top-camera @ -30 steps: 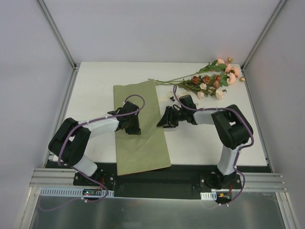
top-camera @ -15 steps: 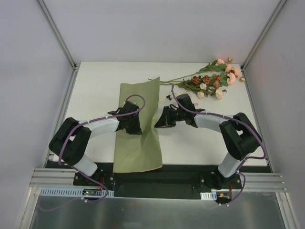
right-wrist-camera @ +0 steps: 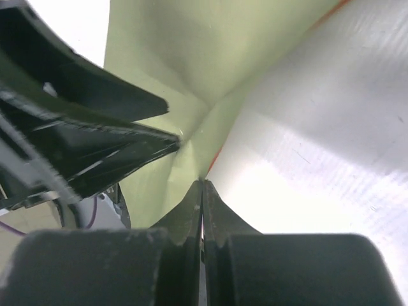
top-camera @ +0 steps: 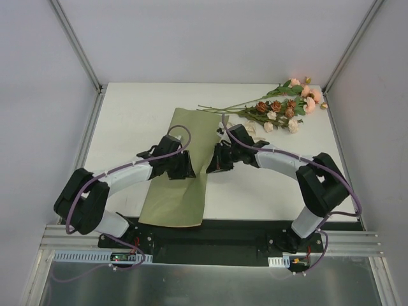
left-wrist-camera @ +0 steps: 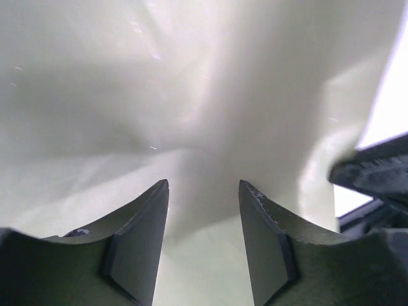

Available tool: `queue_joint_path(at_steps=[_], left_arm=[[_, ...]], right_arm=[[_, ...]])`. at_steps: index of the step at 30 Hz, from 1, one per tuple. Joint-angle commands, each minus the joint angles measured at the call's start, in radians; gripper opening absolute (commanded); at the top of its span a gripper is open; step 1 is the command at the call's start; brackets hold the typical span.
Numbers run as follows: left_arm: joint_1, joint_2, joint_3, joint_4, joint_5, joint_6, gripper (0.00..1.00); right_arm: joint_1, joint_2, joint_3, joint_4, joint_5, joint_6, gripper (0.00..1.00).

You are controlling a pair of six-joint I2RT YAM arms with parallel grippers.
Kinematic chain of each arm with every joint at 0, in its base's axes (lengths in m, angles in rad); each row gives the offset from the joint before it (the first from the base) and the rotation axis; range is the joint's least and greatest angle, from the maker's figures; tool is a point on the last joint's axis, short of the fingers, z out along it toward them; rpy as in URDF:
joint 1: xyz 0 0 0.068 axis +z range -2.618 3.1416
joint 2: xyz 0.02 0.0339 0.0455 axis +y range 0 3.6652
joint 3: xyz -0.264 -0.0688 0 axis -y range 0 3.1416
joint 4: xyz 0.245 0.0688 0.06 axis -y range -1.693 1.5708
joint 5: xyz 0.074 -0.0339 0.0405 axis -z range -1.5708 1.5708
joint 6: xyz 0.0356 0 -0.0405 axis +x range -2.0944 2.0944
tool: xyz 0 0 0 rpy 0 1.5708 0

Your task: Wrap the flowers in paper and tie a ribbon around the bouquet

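Pinching the paper [top-camera: 167, 201] at its right edge: right claw [right-wrist-camera: 203, 186] clenched, left claw [left-wrist-camera: 204, 191] released

The right wrist view shows the grip. The two fingers meet on the sheet's edge, a crease runs away from their tips, and a thin orange line of the underside shows along the lifted border. The left wrist view shows the left claw's fingers apart, with pale, washed-out paper beyond the gap; whether they touch it I cannot tell.

From above, the olive sheet lies slanted on the bench [top-camera: 127, 121]. Its near edge is at the bench's near edge between the arm bases, and its far corner is close to the stems. Both claws sit over its middle, facing each other and close together. Bare white bench shows left of the sheet and right of the right forearm.

The flowers [top-camera: 284, 105] lie in the far right corner, blooms by the wall and stems pointing left toward the paper. In the top view both claws' tips are in sight, and the left arm covers part of the sheet.
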Motion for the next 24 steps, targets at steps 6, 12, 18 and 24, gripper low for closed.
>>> queue_joint_path(at_steps=[6, 12, 18, 24], left_arm=[[0.053, -0.259, 0.006, -0.010, 0.112, 0.024, 0.73], [-0.013, -0.242, 0.123, -0.001, 0.318, 0.156, 0.99], [-0.196, -0.268, 0.167, -0.013, 0.056, 0.239, 0.99], [-0.202, -0.207, 0.220, -0.103, 0.007, 0.228, 0.84]], right_arm=[[0.003, -0.204, 0.114, -0.266, 0.191, -0.140, 0.00], [0.003, -0.205, 0.134, -0.216, 0.153, -0.035, 0.00], [0.029, -0.224, 0.128, -0.168, 0.187, 0.185, 0.00], [0.035, -0.282, 0.105, -0.146, 0.237, 0.283, 0.00]])
